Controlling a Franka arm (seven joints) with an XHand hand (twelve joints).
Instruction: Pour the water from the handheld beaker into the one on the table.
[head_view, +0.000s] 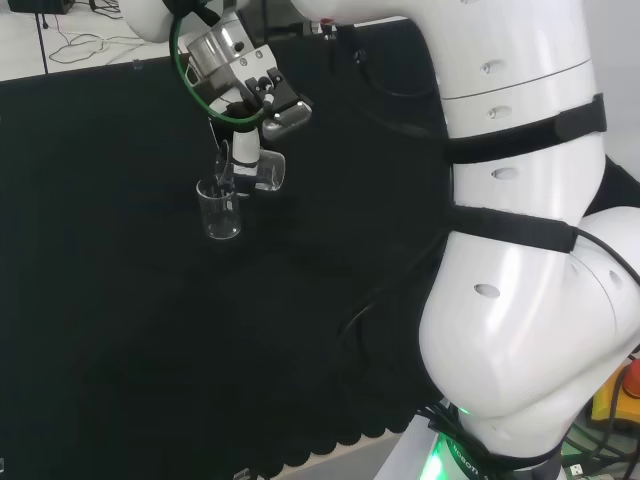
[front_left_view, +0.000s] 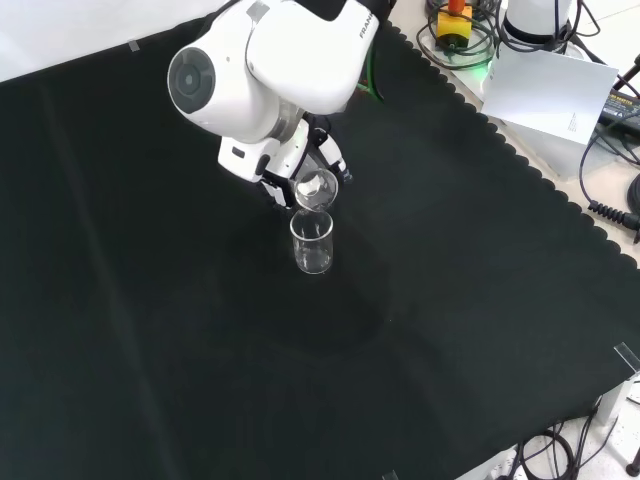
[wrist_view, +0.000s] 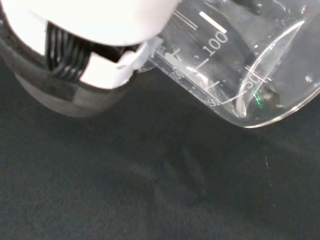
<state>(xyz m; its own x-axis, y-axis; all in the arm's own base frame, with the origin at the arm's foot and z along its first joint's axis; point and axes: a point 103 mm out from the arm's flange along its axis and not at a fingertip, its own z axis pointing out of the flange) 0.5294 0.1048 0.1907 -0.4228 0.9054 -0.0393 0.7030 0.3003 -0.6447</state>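
Observation:
My hand (head_view: 246, 150) is curled round a clear glass beaker (head_view: 268, 170) and holds it tipped well over on its side. In the front view this held beaker (front_left_view: 316, 188) has its mouth just above the rim of a second clear beaker (front_left_view: 312, 243) that stands upright on the black cloth. In the head view the standing beaker (head_view: 219, 209) is just left of and below the held one. The wrist view shows the held beaker (wrist_view: 235, 60) close up, tilted, with graduation marks, beside a white and black finger (wrist_view: 85, 55). Water level is hard to judge.
Black cloth (front_left_view: 200, 380) covers the bench around the two beakers. The arm's large white links (head_view: 520, 250) fill the right of the head view, and a white link with a grey cap (front_left_view: 260, 60) stands above the hand in the front view. Cables and boxes (front_left_view: 560, 90) lie beyond the cloth's scalloped edge.

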